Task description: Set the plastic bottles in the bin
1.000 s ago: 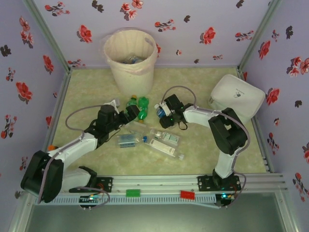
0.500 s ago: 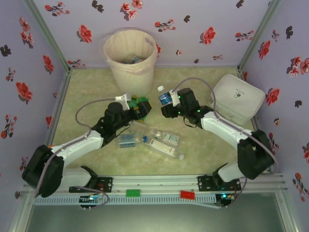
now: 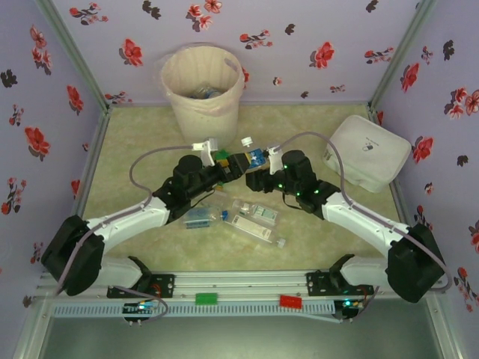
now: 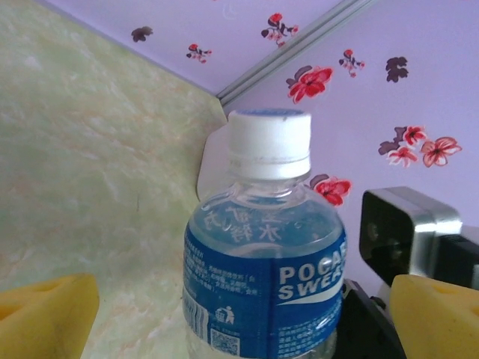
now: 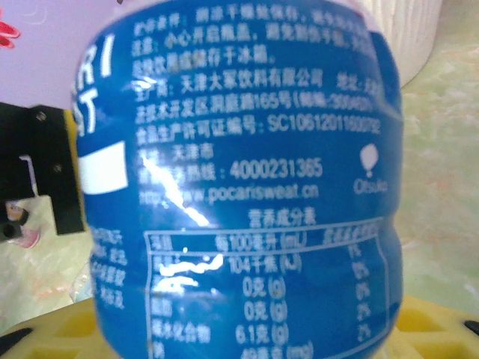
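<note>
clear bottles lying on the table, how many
3: a clear plastic blue-labelled bottle by the left arm; a clear plastic bottle mid-table; a longer clear plastic bottle just nearer. Others may be hidden.

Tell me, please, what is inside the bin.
Inside the bin, a few clear and bluish plastic bottles show low in the opening. The near rim and the bag cover anything deeper, so their number is unclear.
</note>
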`<state>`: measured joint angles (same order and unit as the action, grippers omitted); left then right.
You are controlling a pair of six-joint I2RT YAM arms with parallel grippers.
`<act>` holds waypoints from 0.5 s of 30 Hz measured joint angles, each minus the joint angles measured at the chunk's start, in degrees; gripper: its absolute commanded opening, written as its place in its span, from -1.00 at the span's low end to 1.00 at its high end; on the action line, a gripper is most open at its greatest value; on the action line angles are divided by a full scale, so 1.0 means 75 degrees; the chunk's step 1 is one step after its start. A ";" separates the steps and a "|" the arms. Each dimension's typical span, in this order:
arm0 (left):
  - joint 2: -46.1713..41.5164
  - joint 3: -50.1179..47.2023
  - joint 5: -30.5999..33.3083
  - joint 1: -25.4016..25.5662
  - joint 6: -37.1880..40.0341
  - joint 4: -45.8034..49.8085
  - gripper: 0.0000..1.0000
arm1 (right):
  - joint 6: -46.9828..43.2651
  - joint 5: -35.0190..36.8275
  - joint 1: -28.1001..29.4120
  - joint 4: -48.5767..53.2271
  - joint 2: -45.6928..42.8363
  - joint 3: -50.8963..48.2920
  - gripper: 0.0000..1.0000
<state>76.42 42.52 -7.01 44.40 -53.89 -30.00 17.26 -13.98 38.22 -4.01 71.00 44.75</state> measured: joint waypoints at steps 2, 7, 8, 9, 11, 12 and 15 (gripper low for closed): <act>0.0114 0.0023 -0.0003 0.0050 0.0003 -0.0003 1.00 | 0.0082 -0.0032 0.0044 -0.0143 0.0000 -0.0023 -0.03; 0.0402 0.0169 -0.0015 0.0125 -0.0003 -0.0114 0.96 | 0.0195 -0.0198 0.0111 -0.0332 0.0020 -0.0035 -0.03; 0.0460 0.0210 -0.0035 0.0131 -0.0009 -0.0178 0.94 | 0.0198 -0.0230 0.0134 -0.0373 0.0032 -0.0035 -0.02; 0.0522 0.0251 -0.0041 0.0131 -0.0029 -0.0230 0.90 | 0.0198 -0.0262 0.0157 -0.0417 0.0041 -0.0035 -0.02; 0.0618 0.0286 -0.0073 0.0131 -0.0047 -0.0373 0.82 | 0.0201 -0.0323 0.0201 -0.0501 0.0064 -0.0035 -0.02; 0.0650 0.0294 -0.0070 0.0131 -0.0082 -0.0434 0.77 | 0.0201 -0.0353 0.0213 -0.0522 0.0087 -0.0035 -0.02; 0.0720 0.0297 -0.0070 0.0131 -0.0169 -0.0586 0.68 | 0.0236 -0.0385 0.0259 -0.0592 0.0160 -0.0038 -0.01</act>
<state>81.82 44.75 -7.53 45.39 -55.16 -34.39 19.03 -16.86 40.16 -8.45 72.20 44.47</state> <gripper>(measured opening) 0.864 0.573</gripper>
